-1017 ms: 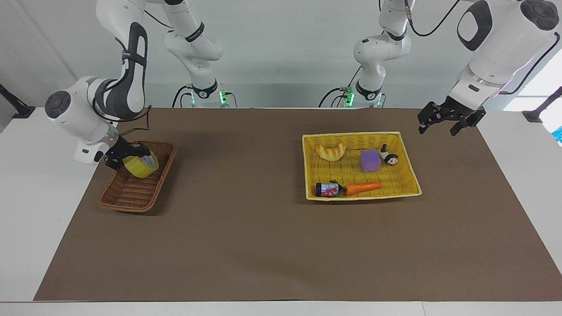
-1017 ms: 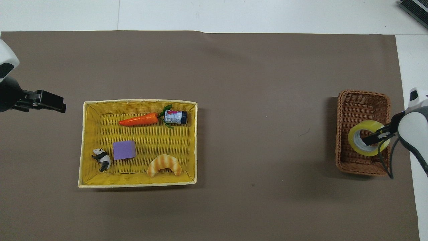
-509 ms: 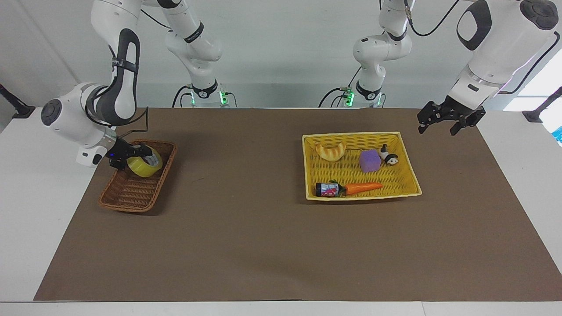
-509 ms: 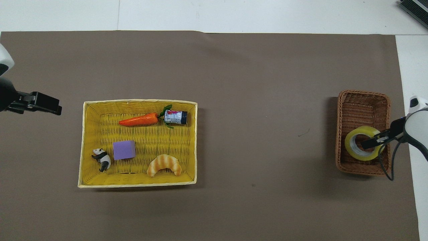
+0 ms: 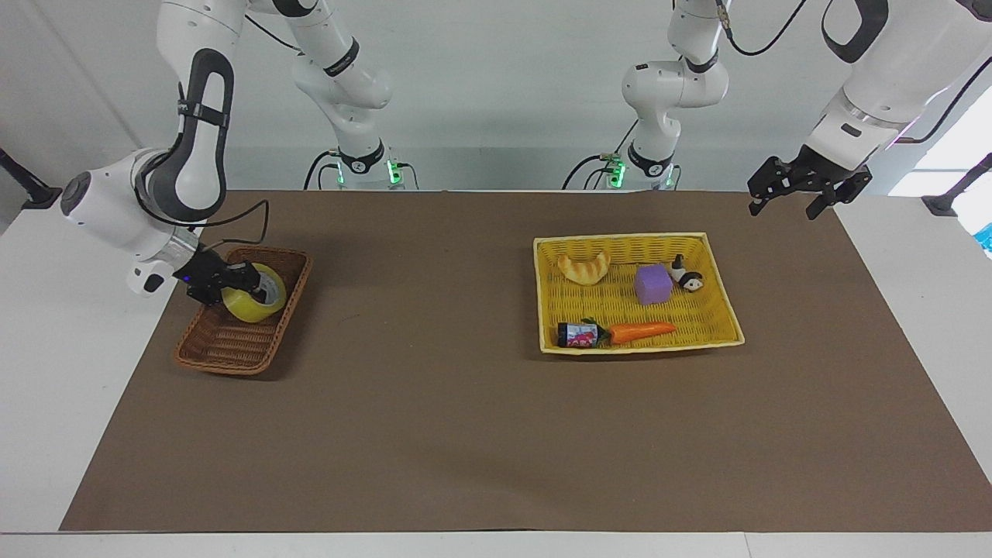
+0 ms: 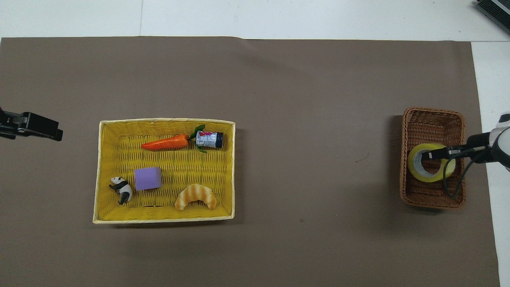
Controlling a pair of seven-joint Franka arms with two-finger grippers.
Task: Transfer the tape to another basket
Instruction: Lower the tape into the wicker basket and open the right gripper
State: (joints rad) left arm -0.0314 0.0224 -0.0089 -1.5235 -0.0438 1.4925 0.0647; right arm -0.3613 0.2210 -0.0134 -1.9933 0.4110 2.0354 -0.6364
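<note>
My right tool is opening and has let go of the tape's wall, one finger through the core, inside the basket at the right arm's end of the worktop. The roll sits at the basket's end nearer the robots, hole tilted upward; whether it rests on the weave I cannot tell. The basket's long axis runs away from the robots. I judge withdrawing comes next. My left tool waits, fingers spread, over the worktop's other end near the yellow tray.
</note>
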